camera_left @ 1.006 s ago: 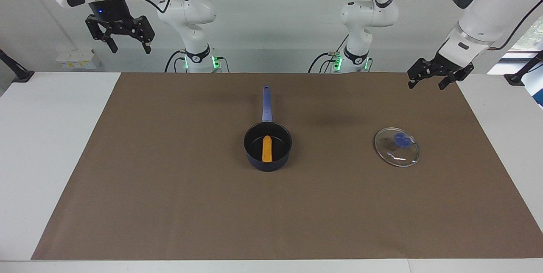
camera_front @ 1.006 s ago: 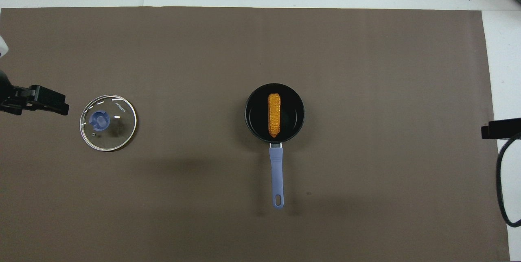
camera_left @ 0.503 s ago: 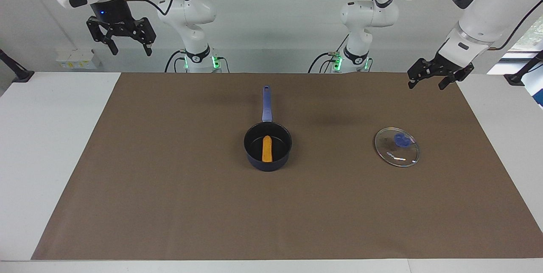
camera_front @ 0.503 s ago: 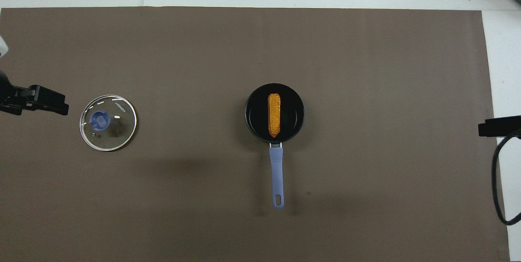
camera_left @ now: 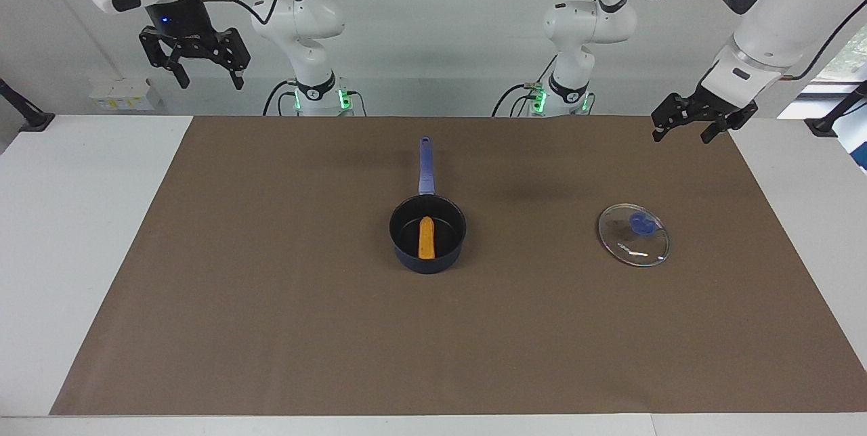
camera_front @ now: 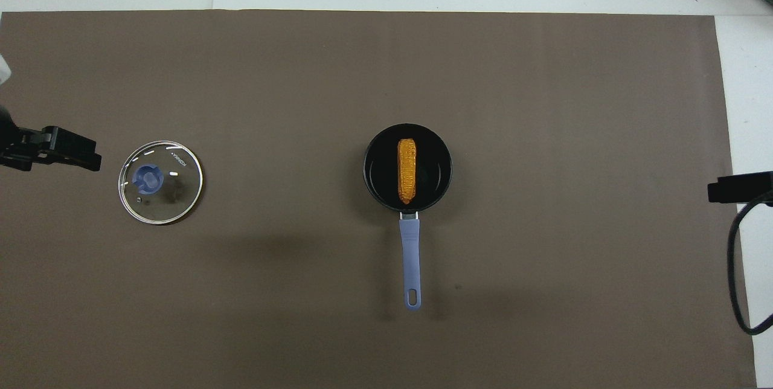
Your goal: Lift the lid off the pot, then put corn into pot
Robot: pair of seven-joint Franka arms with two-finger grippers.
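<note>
Facing view shows the corn (camera_left: 426,237) in the pot (camera_left: 427,251), lid (camera_left: 633,234) lying toward the left arm's end, left gripper (camera_left: 685,129) and right gripper (camera_left: 207,76) both raised, spread and empty.

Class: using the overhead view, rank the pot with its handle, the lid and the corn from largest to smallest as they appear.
1. The pot, counting its handle, is largest.
2. The lid, a little narrower than the pot's bowl.
3. The corn, lying inside the pot.
</note>
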